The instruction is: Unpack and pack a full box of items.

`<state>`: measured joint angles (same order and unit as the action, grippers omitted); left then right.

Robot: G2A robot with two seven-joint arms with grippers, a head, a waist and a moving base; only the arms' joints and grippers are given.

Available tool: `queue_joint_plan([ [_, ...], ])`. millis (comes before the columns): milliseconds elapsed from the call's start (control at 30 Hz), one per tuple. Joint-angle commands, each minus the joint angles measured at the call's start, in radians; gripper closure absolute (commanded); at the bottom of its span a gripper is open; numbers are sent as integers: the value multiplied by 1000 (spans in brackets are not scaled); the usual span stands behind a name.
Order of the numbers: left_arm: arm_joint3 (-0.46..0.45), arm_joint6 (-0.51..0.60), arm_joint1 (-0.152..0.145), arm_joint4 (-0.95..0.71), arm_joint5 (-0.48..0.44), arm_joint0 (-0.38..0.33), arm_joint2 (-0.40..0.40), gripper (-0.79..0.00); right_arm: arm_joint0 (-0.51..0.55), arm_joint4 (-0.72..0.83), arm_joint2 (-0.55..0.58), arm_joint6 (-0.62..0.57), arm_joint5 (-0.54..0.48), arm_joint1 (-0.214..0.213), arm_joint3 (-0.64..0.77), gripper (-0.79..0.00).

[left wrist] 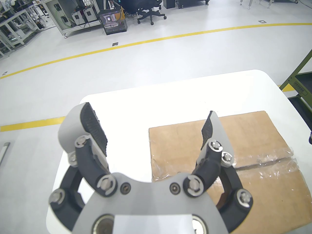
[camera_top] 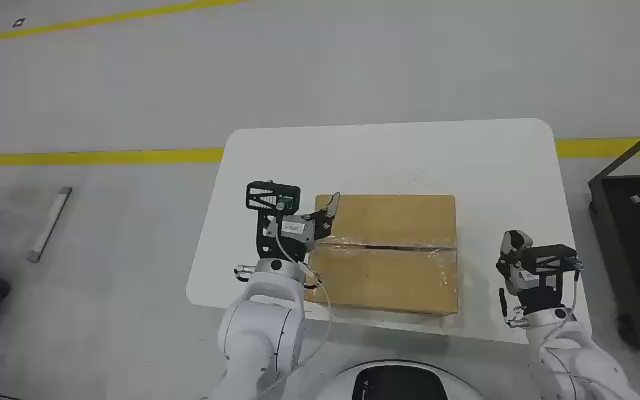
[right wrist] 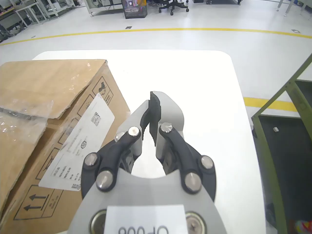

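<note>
Top view: box (camera_top: pixel 385 252) sits shut on the near half of the table (camera_top: pixel 400 150), between the arms, its near edge close to the table rim. Clear tape (left wrist: pixel 265 164) runs along the centre seam, crinkled. — A

State of the left gripper (left wrist: pixel 148 115)? — B

Released, spread wide, nothing held. Hangs over the box's left end: one finger above the flap, the other out past the end over bare table. The right gripper (right wrist: pixel 151 108) is clenched on nothing, beside the end face carrying the label (right wrist: pixel 80 144), apart from it. — A

What goes wrong? — B

Judgement only. One: tape looks to hold the seam, so a pull on the flap likely drags or tips the whole box instead of opening it; nothing braces it. Two: any drag toward the robot could take it off the near rim. Three: fingers straddling the end could jam on the cardboard edge going down. — A

Right side? — B

Flap at that end looks slightly lifted; closed fingers could snag it or the label if swung in. — A
</note>
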<state>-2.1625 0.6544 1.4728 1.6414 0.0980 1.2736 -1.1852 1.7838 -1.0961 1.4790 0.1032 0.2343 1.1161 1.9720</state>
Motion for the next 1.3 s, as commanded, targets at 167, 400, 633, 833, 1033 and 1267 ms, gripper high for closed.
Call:
queue_joint_plan([
  [167,0,0,0,0,0,0,0,-785,-33,-9,-48,-22,-30,10,-19,0],
  [400,0,0,0,0,0,0,0,-785,-111,-29,-140,-57,-44,26,-76,0],
  [633,0,-4,0,-2,-2,2,0,-785,-166,-69,-204,-89,-96,37,-108,0],
  [833,-4,1,-1,-72,-92,1,26,-785,-167,-110,-205,-78,-81,41,-112,0],
  [1033,29,147,-2,-160,-324,-60,129,-785,-75,-78,-84,-44,-17,37,-59,0],
  [1267,52,198,0,-183,-383,-93,168,-785,42,-49,39,-15,-13,33,-2,0],
])
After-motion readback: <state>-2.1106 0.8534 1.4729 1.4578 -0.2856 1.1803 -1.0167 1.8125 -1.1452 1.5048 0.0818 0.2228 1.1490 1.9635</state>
